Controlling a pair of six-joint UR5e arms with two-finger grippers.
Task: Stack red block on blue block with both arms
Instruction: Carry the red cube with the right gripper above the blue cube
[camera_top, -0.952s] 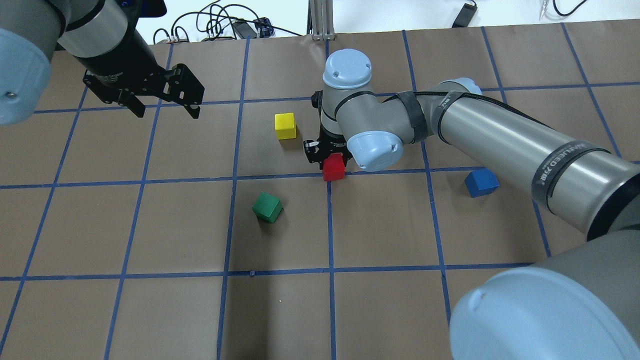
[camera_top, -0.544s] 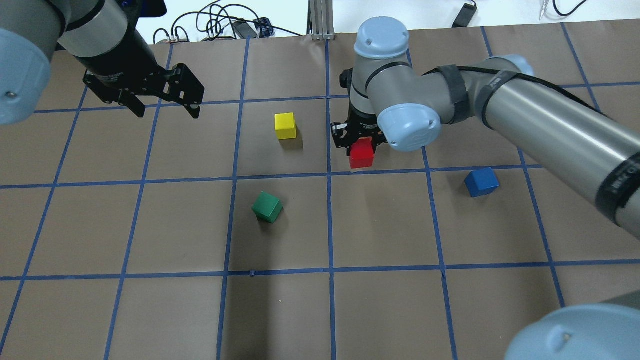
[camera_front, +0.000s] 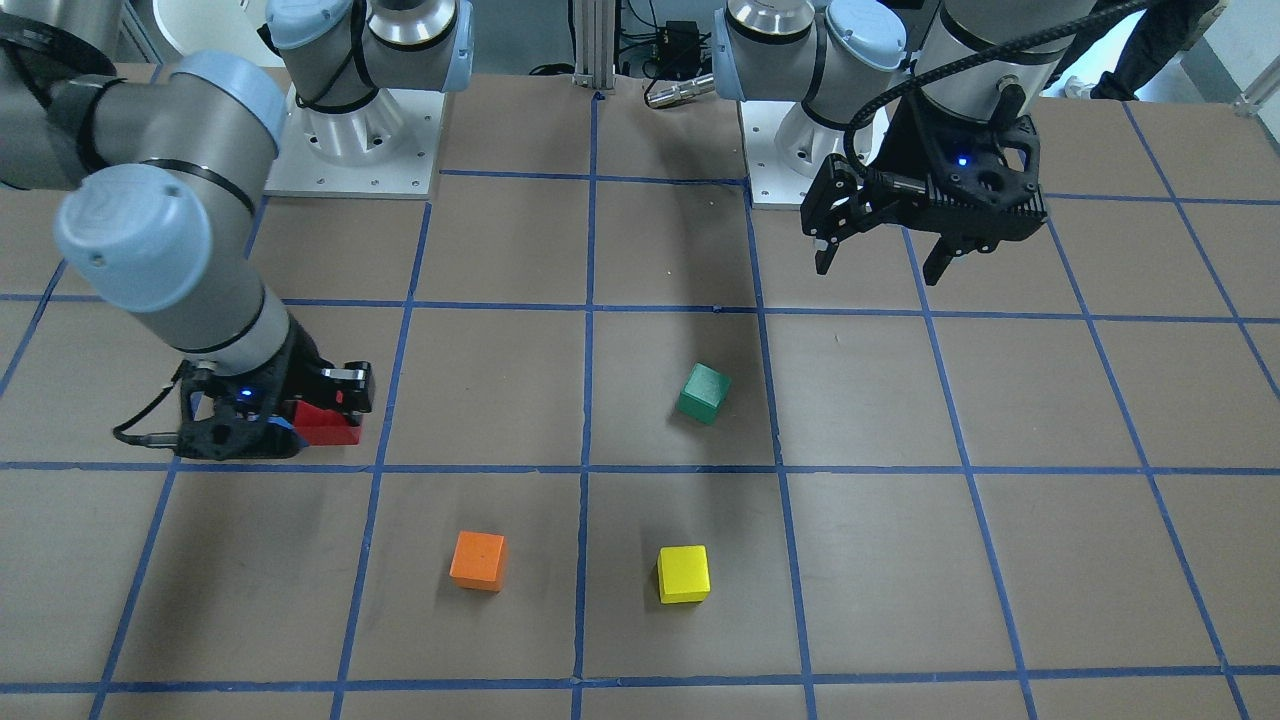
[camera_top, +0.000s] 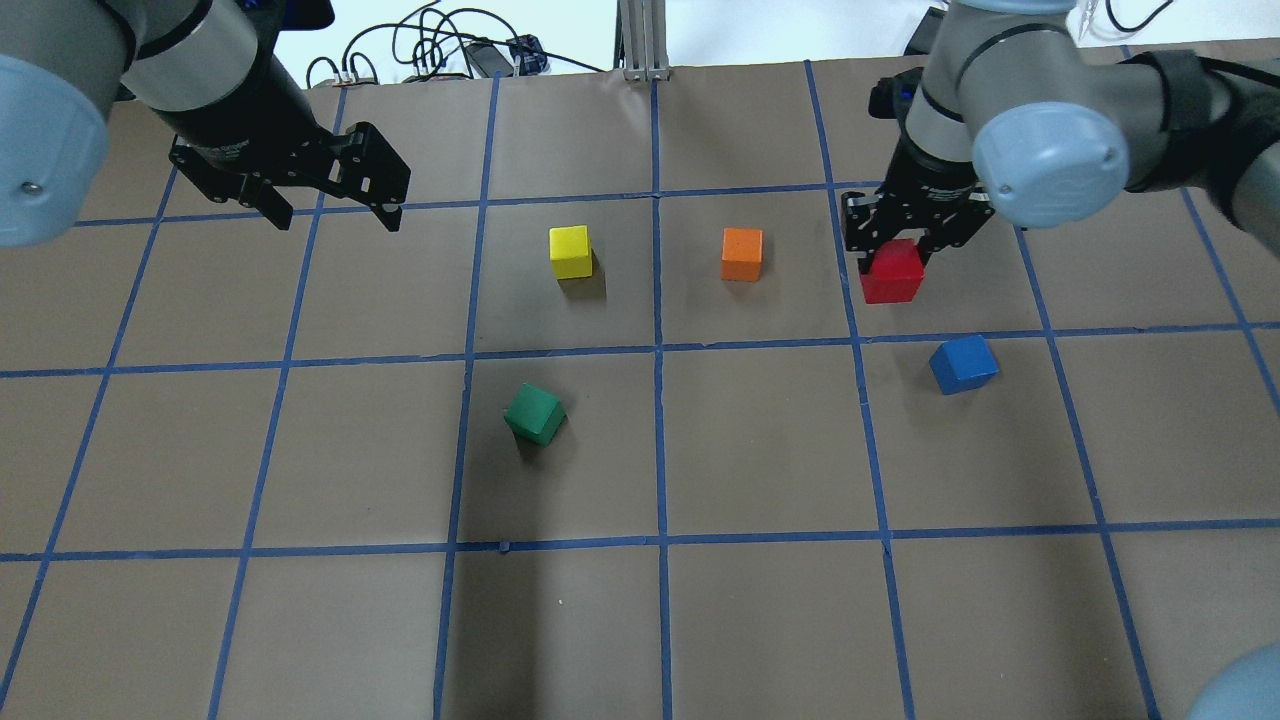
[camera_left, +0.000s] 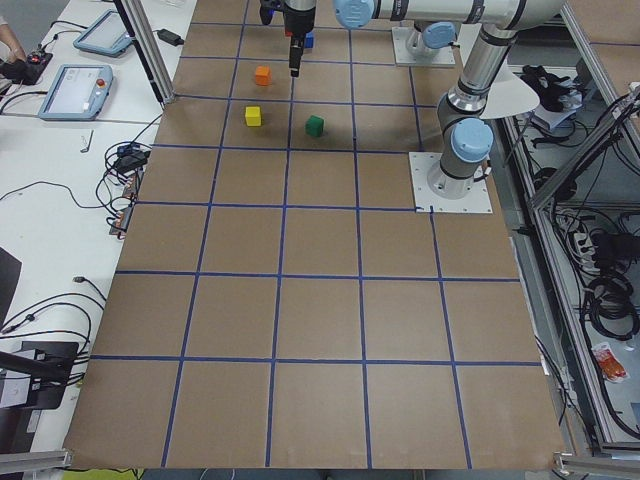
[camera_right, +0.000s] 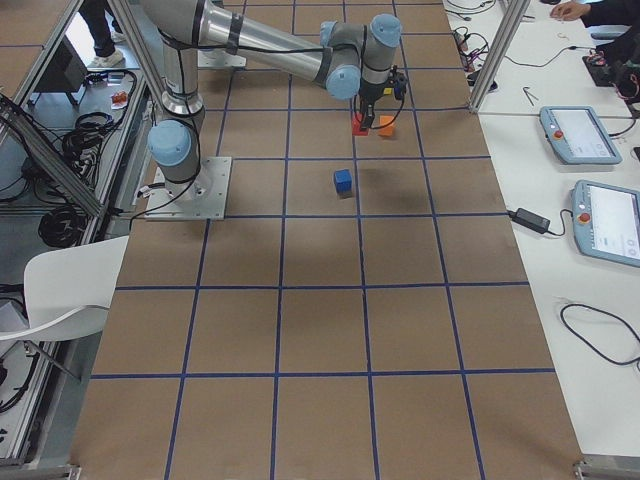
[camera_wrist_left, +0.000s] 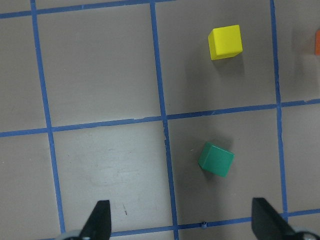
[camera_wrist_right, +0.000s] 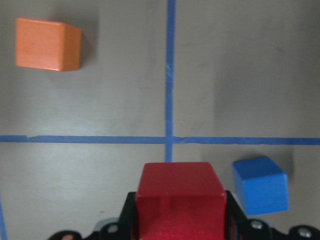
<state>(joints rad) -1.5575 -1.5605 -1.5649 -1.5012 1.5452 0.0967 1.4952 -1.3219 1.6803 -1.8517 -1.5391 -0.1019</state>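
My right gripper is shut on the red block and holds it above the table, beyond and a little left of the blue block. In the right wrist view the red block sits between the jaws, with the blue block on the table just to its right. The front view shows the right gripper gripping the red block; the blue block is almost hidden behind it there. My left gripper is open and empty, high over the far left of the table, and also shows in the front view.
An orange cube and a yellow cube lie in the far middle squares. A green cube lies turned near the centre. Cables run along the table's far edge.
My right arm has carried the red block rightward, from the centre line to near the blue block. This uncovered the orange cube. The left gripper has barely moved.
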